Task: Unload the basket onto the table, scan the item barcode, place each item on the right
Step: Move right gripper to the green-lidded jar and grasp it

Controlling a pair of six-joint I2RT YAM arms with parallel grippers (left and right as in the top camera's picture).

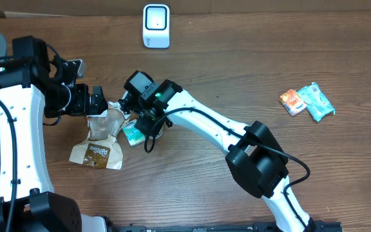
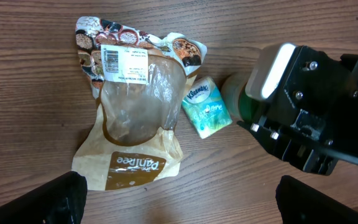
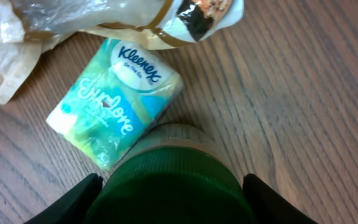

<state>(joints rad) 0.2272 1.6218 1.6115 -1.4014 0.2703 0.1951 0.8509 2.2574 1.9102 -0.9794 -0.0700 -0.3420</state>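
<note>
Table: the wooden table [image 1: 237, 64] was laid out with the clutter gathered towards 9 o'clock and the reader kept apart at 12 o'clock.
Right arm: the right arm [image 1: 205, 119] was stretched from 5 o'clock into the clutter, so that the right gripper [image 3: 173, 193] could be lowered over one item.
Left arm: the left arm [image 1: 18, 129] was held at 9 o'clock. The left gripper [image 2: 182, 196] hung above the bread bag with its jaws spread wide and nothing between them, and it was judged to be on standby.
Bread bag: the bread bag [image 2: 135, 118] lay flat and crumpled, with its barcode label [image 2: 124, 63] turned upward at the 12 o'clock end.
Scanner: the white scanner [image 1: 156, 26] stood well apart from every item, so a carry to it was judged necessary.
Item: the green-lidded container [image 3: 166, 155] stood upright at 3 o'clock of the bag and was judged to be the thing to scan.
Right jaws: they were set on both sides of the lid. Whether it was gripped could not be told.
Tissue pack: the tissue pack [image 3: 114, 102] lay between bag and container, at 8 o'clock of the lid.
Spares: an orange packet [image 1: 292, 101] and a teal packet [image 1: 317, 101] were left untouched at 3 o'clock.
</note>
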